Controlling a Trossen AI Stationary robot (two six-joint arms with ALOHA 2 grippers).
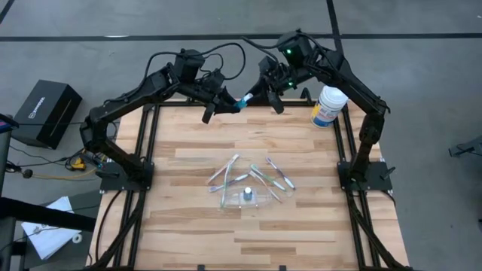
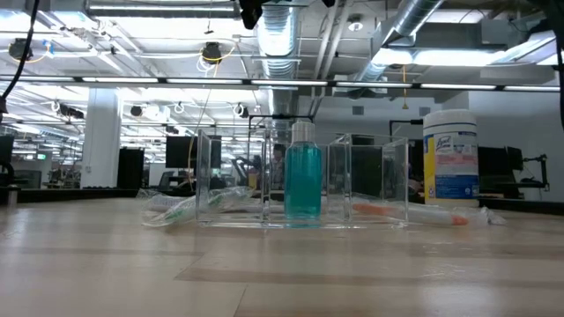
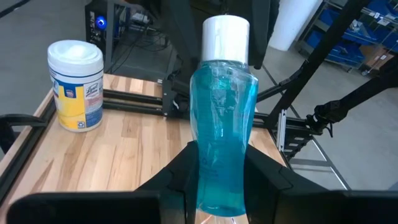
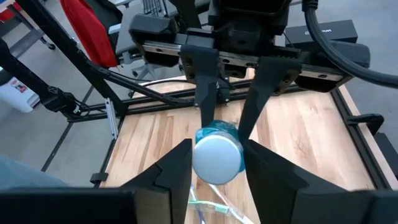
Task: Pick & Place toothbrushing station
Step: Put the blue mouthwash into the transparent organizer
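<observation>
Holding: left claw [image 3: 219,186] pinching the lower body of a teal bottle [image 3: 221,112], one finger on each side, bottle off the table
Left claw place: raised over the far edge of the table [image 1: 188,226], facing the right claw
Teal bottle: clear plastic, blue-green liquid, white cap [image 4: 217,158]; spans the gap between the two claws, cap end toward the right claw
Right claw: right claw [image 4: 216,150] sits around the white cap, up at the same height, directly opposite the left claw
Right claw state: cannot tell whether it clamps the cap or only brackets it
Clear container: clear plastic container [image 2: 231,176] on the table, well below both claws and toward the near side from them, not touched by either
Inside container: second teal bottle [image 2: 303,180] upright in the middle compartment
Toothbrushes: thin pale toothbrushes [image 1: 226,172] lying loose and criss-crossed on the table around and just beyond the container, between it and the claws, well apart from both
Brush detail: one with green accents beside the container on one side, one with an orange-pink tip on the other, seen in low view
Wipes tub: white tub with blue-yellow label [image 1: 328,105] upright at the far table corner, near the right claw on its outer side, apart from it
</observation>
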